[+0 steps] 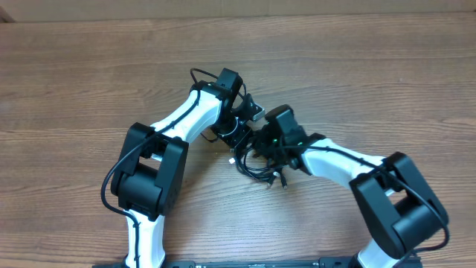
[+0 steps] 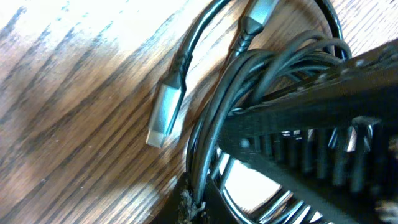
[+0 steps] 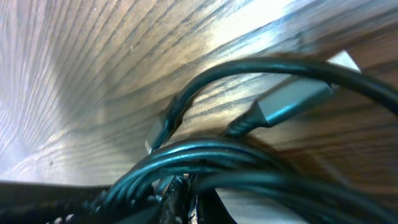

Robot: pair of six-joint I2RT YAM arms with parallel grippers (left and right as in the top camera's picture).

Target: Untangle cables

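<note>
Overhead view of a wood-grain worktop (image 1: 89, 74). Two white-and-black robot arms reach in from the lower edge and meet just right of the frame's centre. A small knot of thin black cables (image 1: 256, 167) lies on the wood directly below the spot where the arms meet. The left claw (image 1: 239, 130) sits at the upper left of the knot. The right claw (image 1: 271, 149) sits at its upper right, so the two claws are close together with the tangle at and just beneath them. Both claws are clenched. In the left wrist view, several black strands run as a tight bunch under a ribbed black finger, which suggests this claw is pinching the bundle. In the right wrist view, the strands crowd into the bottom of the frame beside the dark finger. This claw also seems to be grasping cable, though the contact itself is hidden. Holding the knot from two sides would let the arms draw the loops apart. A silver plug (image 2: 165, 115) on one cord lies flat on the wood at centre left of the left wrist view, clear of the bunch. A second plug (image 2: 258, 11) points out at the top edge of that view. The cords are bundled together, so the untangling looks barely begun.
</note>
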